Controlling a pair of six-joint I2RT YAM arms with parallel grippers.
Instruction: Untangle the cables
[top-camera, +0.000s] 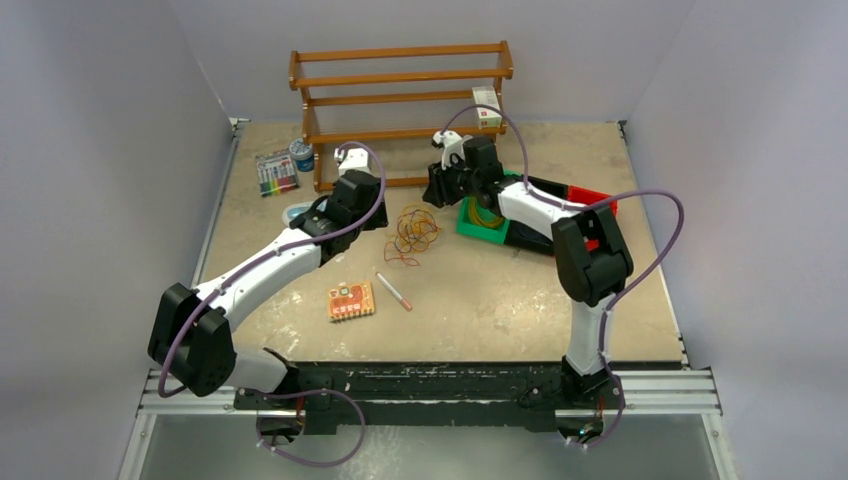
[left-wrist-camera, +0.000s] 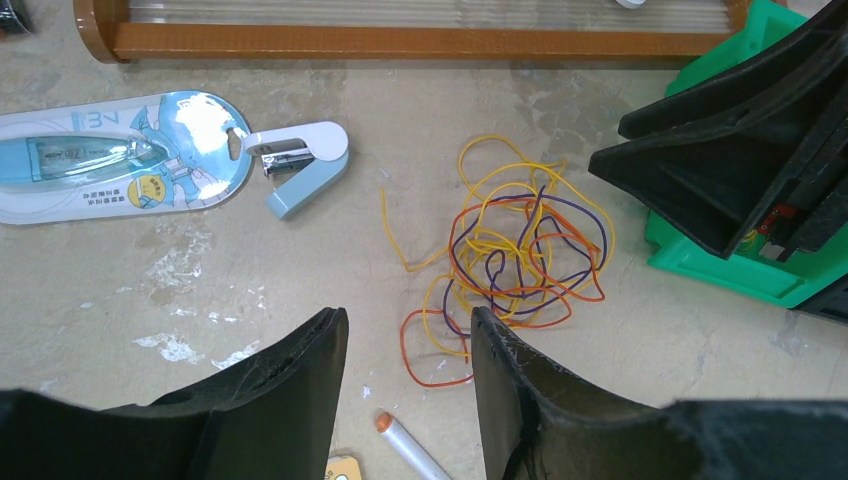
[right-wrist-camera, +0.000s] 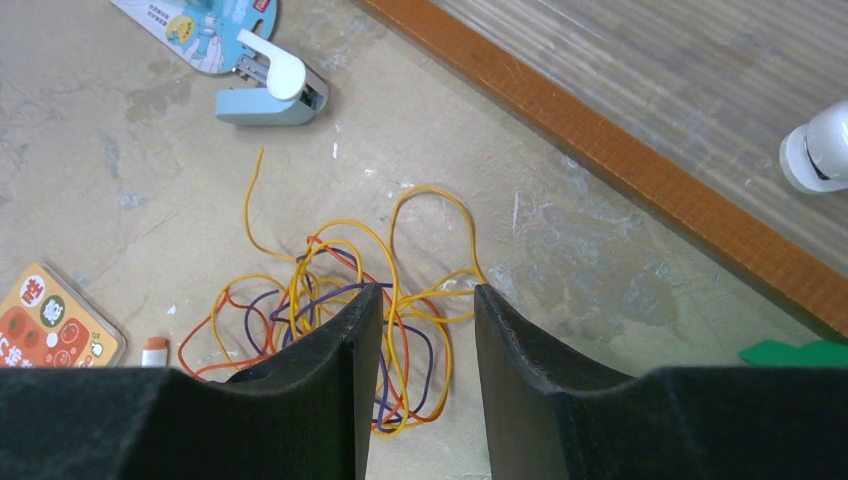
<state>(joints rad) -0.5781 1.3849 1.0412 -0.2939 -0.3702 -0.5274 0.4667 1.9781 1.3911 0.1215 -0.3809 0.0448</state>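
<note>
Now the cables (top-camera: 413, 232) lie as 1 loose tangle on the table (top-camera: 500, 300), just past its middle toward the far edge. The left gripper (left-wrist-camera: 408, 325) and right gripper (right-wrist-camera: 418, 295) hover beside it, 1 on each side, both released and grasping nothing. This looks like the approach step. Next, each should pinch a different coloured strand and draw them gently apart.

Yellow, orange-red, dark purple cables (left-wrist-camera: 520, 255)

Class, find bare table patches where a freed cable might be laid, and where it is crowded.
Widest bare table: between the pen and the right arm's base. Smaller: between the stapler and the cables. Crowded: around the cables, hemmed by rack and green block.
</note>
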